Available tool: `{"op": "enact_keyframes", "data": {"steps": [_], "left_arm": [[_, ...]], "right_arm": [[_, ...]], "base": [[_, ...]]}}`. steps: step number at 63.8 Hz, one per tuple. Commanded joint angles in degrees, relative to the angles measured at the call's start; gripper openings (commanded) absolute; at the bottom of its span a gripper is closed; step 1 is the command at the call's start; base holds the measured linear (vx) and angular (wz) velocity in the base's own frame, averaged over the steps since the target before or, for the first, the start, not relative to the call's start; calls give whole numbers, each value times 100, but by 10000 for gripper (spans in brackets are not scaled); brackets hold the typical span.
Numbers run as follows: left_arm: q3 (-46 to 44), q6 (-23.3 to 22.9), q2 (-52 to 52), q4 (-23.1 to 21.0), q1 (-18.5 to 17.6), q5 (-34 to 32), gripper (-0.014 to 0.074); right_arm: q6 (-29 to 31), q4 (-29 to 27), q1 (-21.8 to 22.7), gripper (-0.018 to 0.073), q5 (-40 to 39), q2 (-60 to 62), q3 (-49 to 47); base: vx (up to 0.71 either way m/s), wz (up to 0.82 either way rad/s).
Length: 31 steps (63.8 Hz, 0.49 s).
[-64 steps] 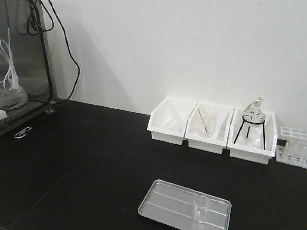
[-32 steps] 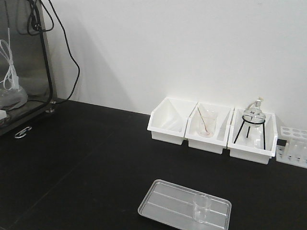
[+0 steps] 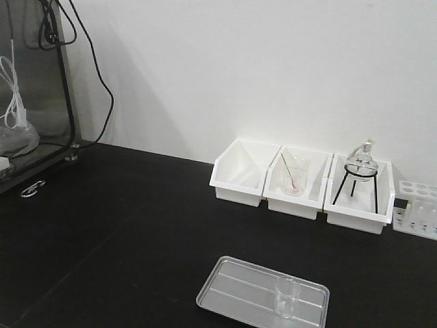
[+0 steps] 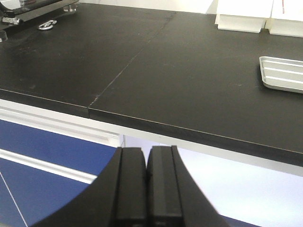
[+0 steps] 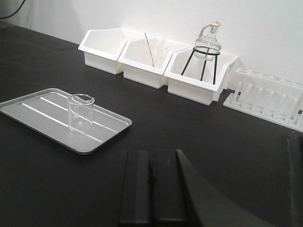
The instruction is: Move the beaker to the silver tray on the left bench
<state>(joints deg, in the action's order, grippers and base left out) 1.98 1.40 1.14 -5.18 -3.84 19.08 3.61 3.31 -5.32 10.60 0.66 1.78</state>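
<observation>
Presently the beaker [image 3: 287,296] stands upright inside the silver tray [image 3: 239,290], toward that tray's right end, with nothing gripping it. The tray lies flat on the black bench [image 3: 123,225], near its front edge. Behind the tray, against the white wall, sit three white bins [image 3: 300,184] in a row: the one furthest left of the tray's line holds nothing visible, the middle one holds a clear beaker with a pinkish rod [image 3: 294,175], and the third holds a round flask on a black tripod [image 3: 360,171]. Beyond that third bin stands a white test-tube rack [image 5: 265,97].

The left gripper [image 4: 146,184] is well clear of the tray, off the bench's front edge, jaws clenched on nothing. The right gripper [image 5: 150,189] hovers over the bench near the tray, jaws likewise pressed together and empty.
</observation>
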Motion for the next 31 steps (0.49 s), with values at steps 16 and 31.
{"op": "enact_keyframes", "data": {"steps": [16,31], "left_arm": [[104,2,33,-29,11,-479,1],[104,2,33,-29,11,-479,1]], "right_arm": [[40,-6,38,-14,-455,71,34],[40,-6,38,-14,-455,71,34]], "base": [[0,0],[0,0]]}}
